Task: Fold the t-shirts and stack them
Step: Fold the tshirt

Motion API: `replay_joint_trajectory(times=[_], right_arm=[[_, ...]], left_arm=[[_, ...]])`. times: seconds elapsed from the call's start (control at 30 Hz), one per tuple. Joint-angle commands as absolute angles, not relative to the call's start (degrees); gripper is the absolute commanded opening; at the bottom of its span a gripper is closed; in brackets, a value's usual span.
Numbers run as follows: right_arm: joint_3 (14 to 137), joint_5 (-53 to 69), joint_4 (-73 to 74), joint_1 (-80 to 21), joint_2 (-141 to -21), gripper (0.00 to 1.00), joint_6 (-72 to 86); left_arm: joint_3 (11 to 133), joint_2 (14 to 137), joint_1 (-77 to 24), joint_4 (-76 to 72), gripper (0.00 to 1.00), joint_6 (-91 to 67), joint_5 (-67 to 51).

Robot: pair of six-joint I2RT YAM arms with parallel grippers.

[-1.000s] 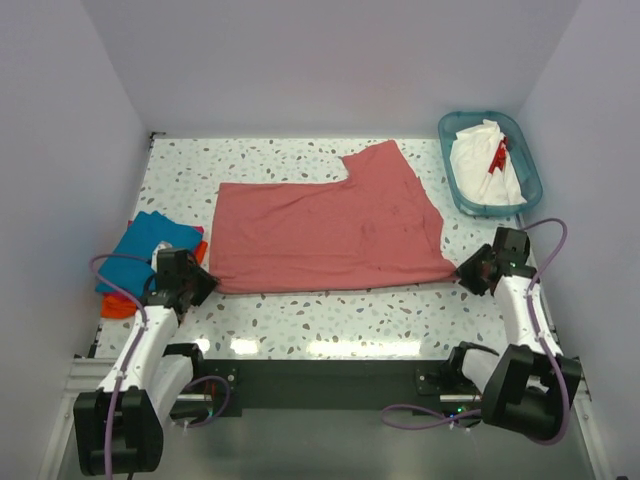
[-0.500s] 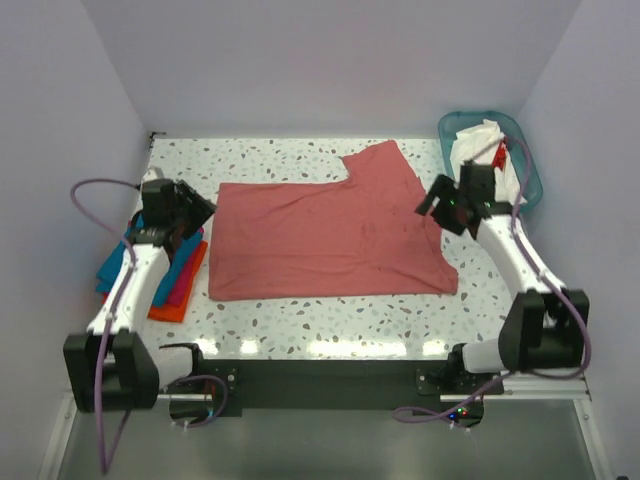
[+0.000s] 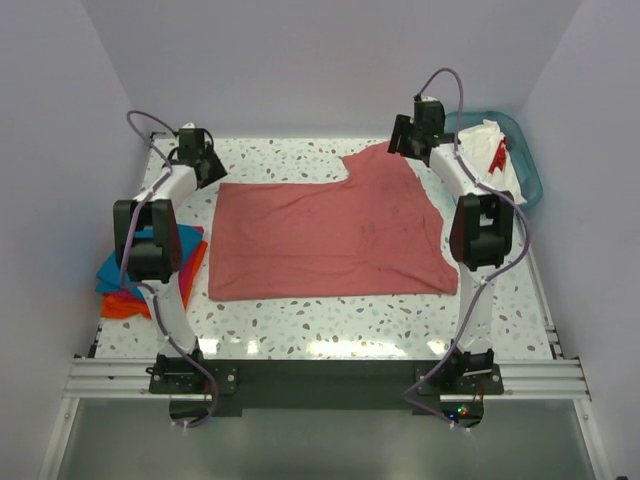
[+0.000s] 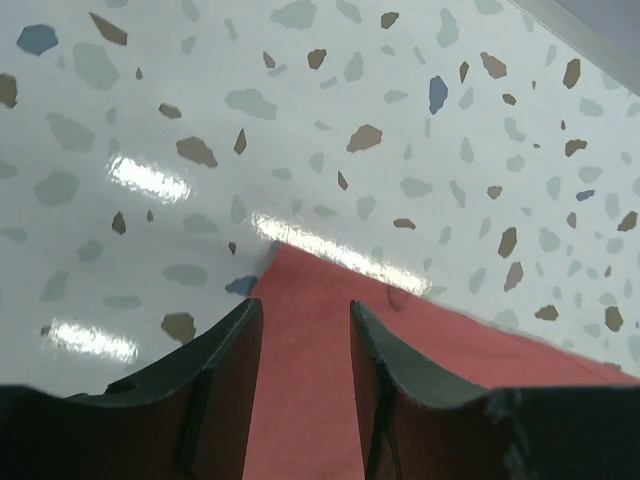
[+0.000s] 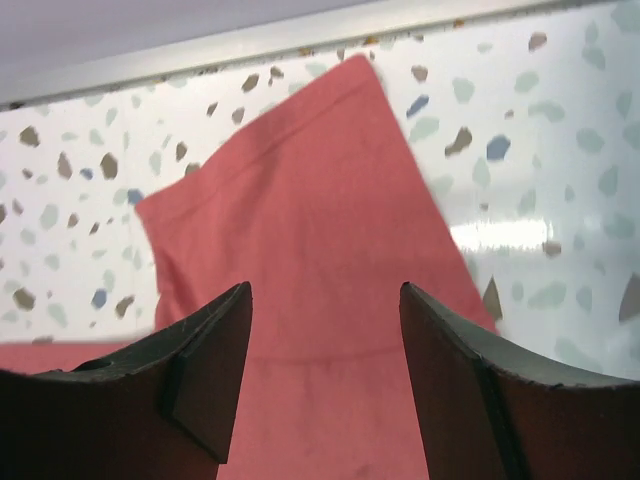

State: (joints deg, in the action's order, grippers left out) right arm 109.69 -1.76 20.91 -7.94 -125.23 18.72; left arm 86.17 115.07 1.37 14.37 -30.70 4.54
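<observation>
Hovering at far corners of the salmon-red t-shirt (image 3: pixel 330 235), both pairs of jaws stand parted, gripping nothing.

The speckled table (image 3: pixel 330 320) before me carried the salmon-red t-shirt (image 3: pixel 320 235), spread flat. A folded stack (image 3: pixel 118 283) lay at its left edge. A teal basket (image 3: pixel 530 180) sat far right.

The left arm (image 3: pixel 168 305) and right arm (image 3: pixel 475 300) have smooth white link shells between blocky black joint housings. A purple cable (image 3: pixel 447 70) loops along each. The left hand (image 4: pixel 305 312) and right hand (image 5: pixel 325 300) carry matte black, wedge-shaped fingers (image 5: pixel 205 365). Small green and red lights (image 3: pixel 462 412) glow at the right base.
</observation>
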Motion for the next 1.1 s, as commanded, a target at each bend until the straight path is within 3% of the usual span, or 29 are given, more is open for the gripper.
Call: replay_joint_trajectory(times=[0.0,0.2,0.93,1.07], right_arm=[[121.4,-6.0,19.2,-7.8,-132.2,0.64,12.6],[138.8,-7.6,23.0,-7.8,-146.4,0.63,10.0],[143.7,-8.5,15.3,-8.0,-157.7,0.54,10.0],[145.4,-8.1,15.7,-8.1,-159.3,0.48,9.5]], left_arm=[[93.2,119.7,0.7,13.2,0.45,-25.3,5.7],[99.1,126.8,-1.1,15.5,0.45,-23.0,6.7],[99.2,130.3,-2.2,17.8,0.45,-21.5,10.8],[99.1,130.7,-2.3,17.8,0.42,-21.9,10.9]])
